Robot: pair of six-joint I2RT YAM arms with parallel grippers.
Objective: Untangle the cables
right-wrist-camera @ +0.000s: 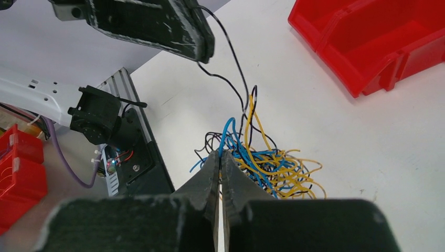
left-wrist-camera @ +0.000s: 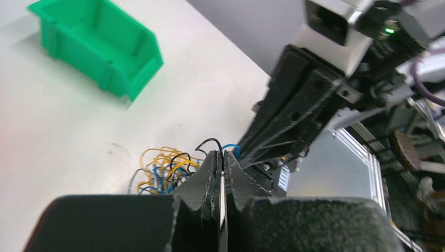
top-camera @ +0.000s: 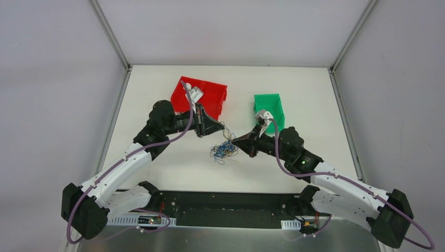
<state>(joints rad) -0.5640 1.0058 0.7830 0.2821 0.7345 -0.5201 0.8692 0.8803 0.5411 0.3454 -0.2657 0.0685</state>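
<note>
where left gripper [left-wrist-camera: 221, 158] and right gripper [right-wrist-camera: 220, 155] pinch, cables [right-wrist-camera: 265, 165] vanish.

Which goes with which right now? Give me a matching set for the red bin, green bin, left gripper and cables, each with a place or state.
1 red bin
2 green bin
3 left gripper
4 cables

A shut on a dark wire
B tangled heap in the middle
C far side, left
D far side, right

Pairs: 1-C, 2-D, 3-A, 4-B

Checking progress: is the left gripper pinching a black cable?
Yes, a black cable runs from the shut left gripper down into the tangle.
</note>
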